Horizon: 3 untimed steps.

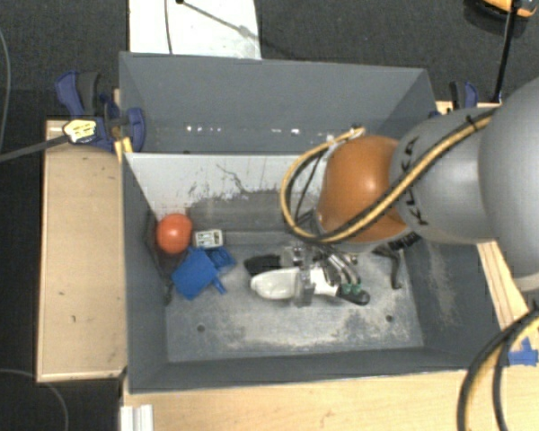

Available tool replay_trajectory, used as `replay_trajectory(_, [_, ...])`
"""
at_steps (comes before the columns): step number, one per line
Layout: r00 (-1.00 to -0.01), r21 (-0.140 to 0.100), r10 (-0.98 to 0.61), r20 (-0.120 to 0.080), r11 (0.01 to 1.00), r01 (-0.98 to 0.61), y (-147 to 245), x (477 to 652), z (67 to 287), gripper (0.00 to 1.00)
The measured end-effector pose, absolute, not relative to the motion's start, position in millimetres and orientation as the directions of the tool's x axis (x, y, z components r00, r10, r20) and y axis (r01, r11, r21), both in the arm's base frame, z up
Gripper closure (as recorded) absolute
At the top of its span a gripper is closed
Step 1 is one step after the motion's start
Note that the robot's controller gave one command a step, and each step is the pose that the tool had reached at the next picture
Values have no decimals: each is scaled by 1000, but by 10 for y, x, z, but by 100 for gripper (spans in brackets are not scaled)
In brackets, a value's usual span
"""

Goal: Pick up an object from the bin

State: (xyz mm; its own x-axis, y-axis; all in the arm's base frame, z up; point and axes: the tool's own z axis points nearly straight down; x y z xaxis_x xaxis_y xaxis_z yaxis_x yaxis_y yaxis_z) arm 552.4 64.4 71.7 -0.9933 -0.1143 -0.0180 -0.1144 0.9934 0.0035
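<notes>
My gripper is low in the middle of the bin, under the orange wrist cover. It stands at the right end of a white rounded object lying on the floor, and seems to touch it. A small black piece lies just behind that white object. Right of the gripper lies a white and dark green object.
At the left of the bin lie an orange ball, a small grey-white tag-like item and a blue plastic piece. A black tool lies at the right, partly under the arm.
</notes>
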Motion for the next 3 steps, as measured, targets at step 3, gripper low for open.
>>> replay_trajectory(3, [-993, 3, -113, -10, 994, -114, 639, 5498, 1008, 100])
